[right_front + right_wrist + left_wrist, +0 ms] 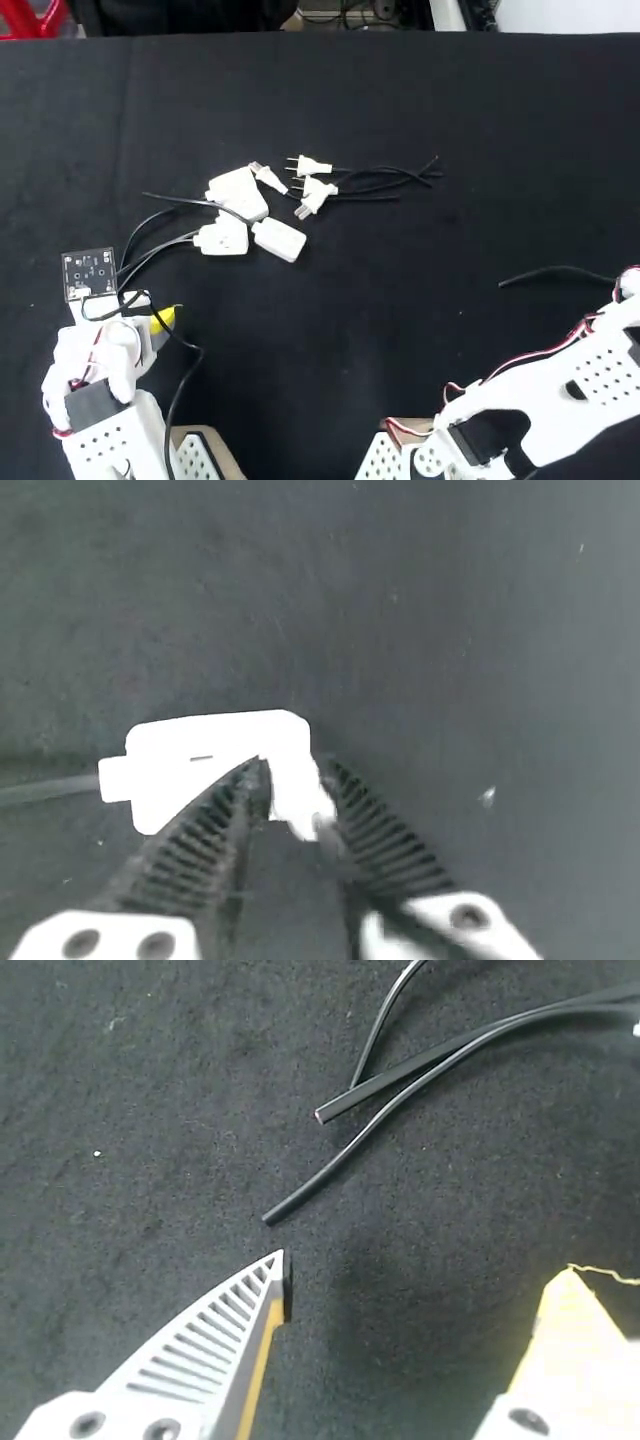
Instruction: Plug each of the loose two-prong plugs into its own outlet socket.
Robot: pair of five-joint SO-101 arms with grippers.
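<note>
Black cloth (450, 120) covers the table. At its right edge, the right arm (560, 400) has its right gripper (295, 780) at a white outlet socket, well apart from the outlet sockets (240, 215) clustered mid-table. The left gripper (420, 1265) hangs open over cable ends (320, 1117). Best approach, probably: line a plug's prongs up squarely with a free socket while the left gripper braces it.
</note>
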